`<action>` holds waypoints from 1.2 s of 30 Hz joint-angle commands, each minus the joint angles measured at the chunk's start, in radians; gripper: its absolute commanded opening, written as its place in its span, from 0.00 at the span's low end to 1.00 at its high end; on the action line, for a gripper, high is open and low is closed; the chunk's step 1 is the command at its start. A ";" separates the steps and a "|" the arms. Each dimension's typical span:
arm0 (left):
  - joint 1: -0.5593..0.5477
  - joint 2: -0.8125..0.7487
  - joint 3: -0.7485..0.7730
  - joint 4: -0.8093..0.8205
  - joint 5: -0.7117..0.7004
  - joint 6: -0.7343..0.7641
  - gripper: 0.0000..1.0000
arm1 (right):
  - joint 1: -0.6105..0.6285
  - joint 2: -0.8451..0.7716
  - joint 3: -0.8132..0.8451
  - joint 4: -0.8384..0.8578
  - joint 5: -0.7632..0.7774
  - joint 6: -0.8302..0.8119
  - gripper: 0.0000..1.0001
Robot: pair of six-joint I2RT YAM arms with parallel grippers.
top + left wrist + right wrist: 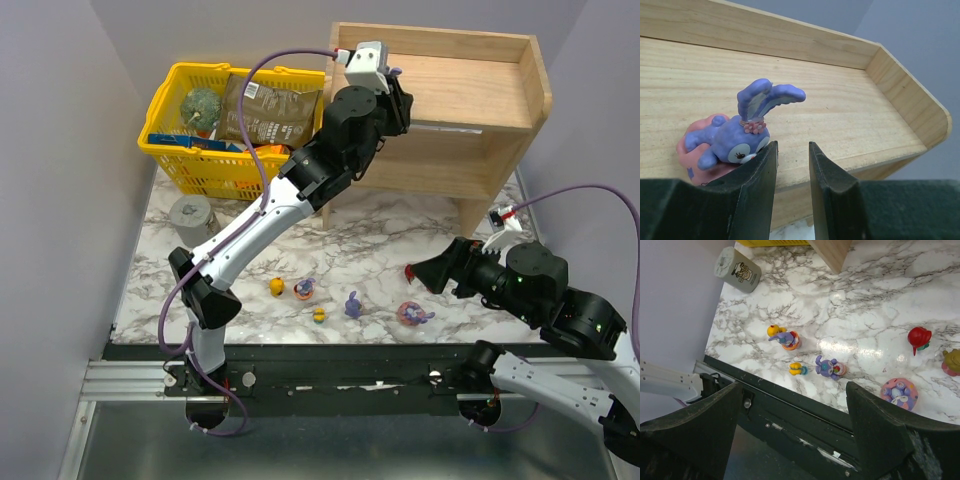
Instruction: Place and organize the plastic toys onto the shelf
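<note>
Bunny (730,145) on pink base resting on top tier of shelf (850,110), near its front edge: plain in left wrist view, hidden behind left arm (345,140) from above. Left gripper (792,170) parted, empty, one finger (757,185) just beside bunny, arm stretched far to shelf's left end. Right gripper (792,390) spread wide, high over near-right table (865,305).

A yellow plastic lattice basket (200,172) stands at the far left of the white, grey-veined marble tabletop (390,250). It holds a fuzzy green ball (203,108) on its left and a brown packet with a white barcode label (272,108) to the right of the ball. A blue packet (178,141) and an orange packet (268,151) lie along its near wall. Just nearer than the basket's left end sits a grey cylindrical tin with a cartoon figure on its side (737,270).
</note>
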 commanded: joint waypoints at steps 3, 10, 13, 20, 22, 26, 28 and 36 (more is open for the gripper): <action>-0.004 -0.011 -0.005 -0.007 -0.051 0.015 0.40 | 0.004 0.007 0.016 -0.024 0.036 -0.023 0.91; 0.005 -0.044 -0.053 -0.010 -0.044 0.013 0.39 | 0.004 0.021 0.012 -0.013 0.036 -0.027 0.91; 0.010 -0.061 -0.079 -0.009 -0.038 0.013 0.39 | 0.004 0.024 0.009 -0.007 0.034 -0.027 0.91; 0.028 -0.100 -0.136 0.010 -0.056 0.012 0.38 | 0.004 0.030 0.003 0.005 0.027 -0.026 0.91; 0.035 -0.109 -0.147 0.010 -0.065 0.009 0.38 | 0.004 0.032 0.003 0.007 0.025 -0.023 0.91; 0.048 -0.118 -0.160 0.016 -0.059 0.004 0.38 | 0.004 0.029 -0.001 0.010 0.025 -0.021 0.91; 0.056 -0.119 -0.163 0.016 -0.054 0.004 0.38 | 0.004 0.029 -0.004 0.010 0.025 -0.018 0.91; 0.065 -0.129 -0.173 0.022 -0.007 0.002 0.41 | 0.006 0.023 -0.008 0.011 0.025 -0.007 0.91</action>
